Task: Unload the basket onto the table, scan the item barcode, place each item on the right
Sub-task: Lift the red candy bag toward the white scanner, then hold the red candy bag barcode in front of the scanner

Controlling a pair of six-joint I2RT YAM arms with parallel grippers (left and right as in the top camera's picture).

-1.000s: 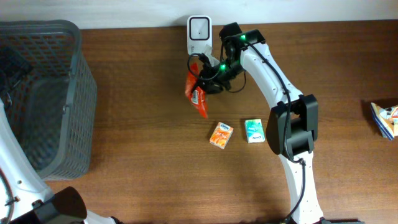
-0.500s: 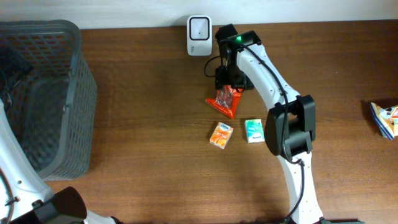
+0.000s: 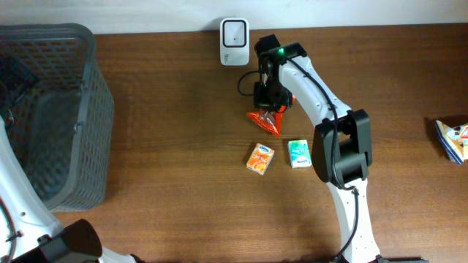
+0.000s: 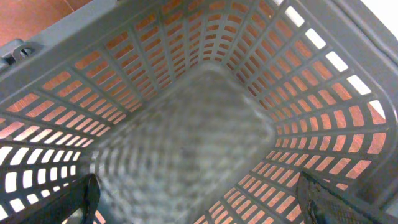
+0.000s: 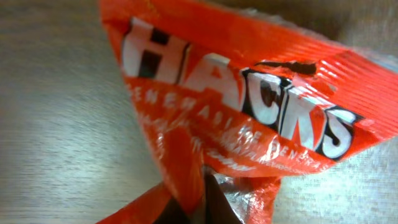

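Note:
The item is an orange snack packet (image 3: 265, 121) printed "HACKS", lying low over the wooden table a little below and right of the white scanner (image 3: 234, 31). My right gripper (image 3: 269, 101) stands over the packet's upper end. In the right wrist view the packet (image 5: 236, 118) fills the frame, and the right gripper (image 5: 208, 200) is shut on its crumpled edge. No barcode shows on the side I see. My left gripper (image 4: 199, 194) hangs open inside the grey basket (image 4: 186, 81), with nothing between its fingers.
The grey plastic basket (image 3: 88, 109) takes up the table's left side. A small orange box (image 3: 259, 158) and a teal box (image 3: 298, 153) lie just below the packet. More packets (image 3: 453, 139) sit at the right edge.
My right arm carried the packet right and down, away from just below the scanner, and now holds it by its edge near the table. The left arm has not moved.

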